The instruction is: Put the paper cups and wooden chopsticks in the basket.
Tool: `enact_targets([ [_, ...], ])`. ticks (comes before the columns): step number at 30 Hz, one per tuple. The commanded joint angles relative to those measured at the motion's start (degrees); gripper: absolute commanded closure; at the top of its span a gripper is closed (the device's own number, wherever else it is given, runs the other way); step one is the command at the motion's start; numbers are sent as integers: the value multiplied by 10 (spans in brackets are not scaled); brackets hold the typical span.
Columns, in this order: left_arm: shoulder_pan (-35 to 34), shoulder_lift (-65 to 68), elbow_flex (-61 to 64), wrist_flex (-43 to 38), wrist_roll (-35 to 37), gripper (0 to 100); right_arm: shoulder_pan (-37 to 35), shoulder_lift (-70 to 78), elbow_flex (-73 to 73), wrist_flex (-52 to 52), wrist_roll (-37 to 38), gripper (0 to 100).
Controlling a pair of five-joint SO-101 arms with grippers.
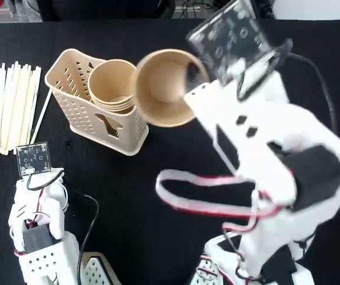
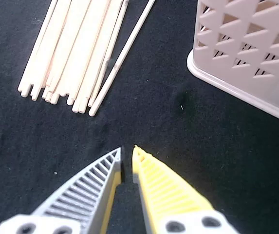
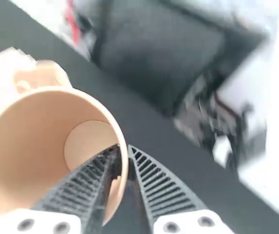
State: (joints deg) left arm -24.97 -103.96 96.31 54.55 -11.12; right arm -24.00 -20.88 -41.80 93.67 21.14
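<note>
A tan paper cup [image 1: 165, 87] hangs tipped on its side in the air just right of the cream basket [image 1: 75, 98]. My right gripper [image 3: 122, 153] is shut on the paper cup [image 3: 46, 141], one finger inside its rim and one outside. Nested paper cups [image 1: 111, 86] stand in the basket. A bundle of wooden chopsticks [image 1: 12, 104] lies on the black table left of the basket. My left gripper [image 2: 126, 155] is nearly shut and holds nothing, low over the table just short of the chopsticks [image 2: 76, 53] and beside the basket [image 2: 249, 58].
A black cable runs from the left arm between the two arms. One chopstick [image 2: 122, 56] lies slanted apart from the bundle, towards the basket. Red and white cables [image 1: 211, 196] loop off the right arm.
</note>
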Motion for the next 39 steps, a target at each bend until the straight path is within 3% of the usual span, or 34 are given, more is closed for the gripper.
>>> enact_targets([
  [1,-4,-5,10,4,2,945,-52,-1,-7,-55,-4,985],
  [10,-4,-5,10,4,2,945,-62,132,10,-131,-1,985],
  [16,-4,-5,10,4,2,945,-62,219,-48,-135,28,985],
  [28,-4,-5,10,4,2,945,-76,314,-85,-114,-4,979],
  [30,-4,-5,10,4,2,945,-84,321,-85,-114,-34,910],
  [34,-4,-5,10,4,2,945,-84,318,-86,-114,-72,678],
  [39,-4,-5,10,4,2,945,-84,262,-86,-114,-3,714],
])
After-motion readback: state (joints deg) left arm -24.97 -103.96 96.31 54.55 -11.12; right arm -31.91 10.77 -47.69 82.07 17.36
